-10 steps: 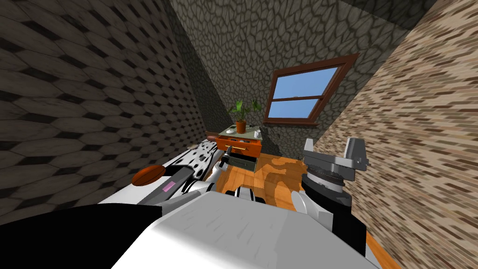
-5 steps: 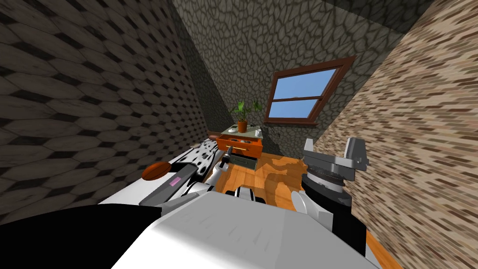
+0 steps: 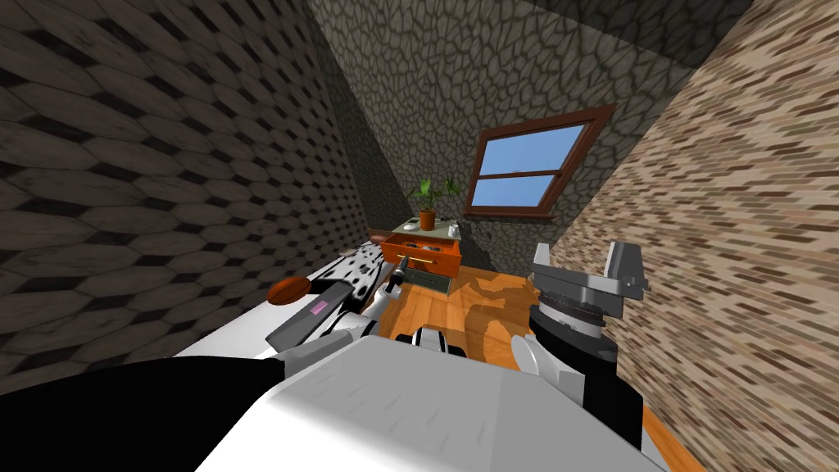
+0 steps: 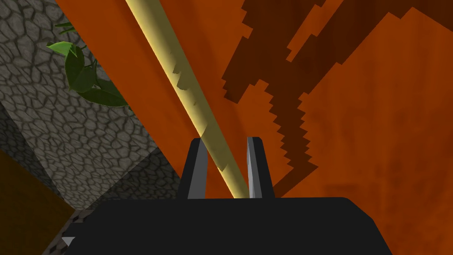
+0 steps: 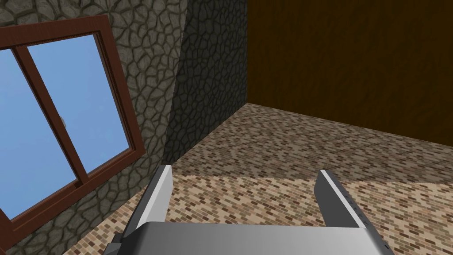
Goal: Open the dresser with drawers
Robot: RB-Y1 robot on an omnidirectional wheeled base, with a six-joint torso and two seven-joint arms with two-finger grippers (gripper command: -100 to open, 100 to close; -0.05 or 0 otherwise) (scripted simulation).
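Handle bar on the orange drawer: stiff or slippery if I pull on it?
Likely stiff: the handle is a straight, even bar across the orange drawer front. It looks round and smooth, so the left gripper, its thin fingers pressing its sides, could slide along it under a hard pull.

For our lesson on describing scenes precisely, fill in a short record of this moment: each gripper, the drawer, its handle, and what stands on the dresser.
left gripper: shut on the yellow bar handle
handle: runs across the front of the orange drawer
drawer: top one, pulled partly out of the dresser
on dresser: potted plant
right gripper: open, raised on my right, holding nothing
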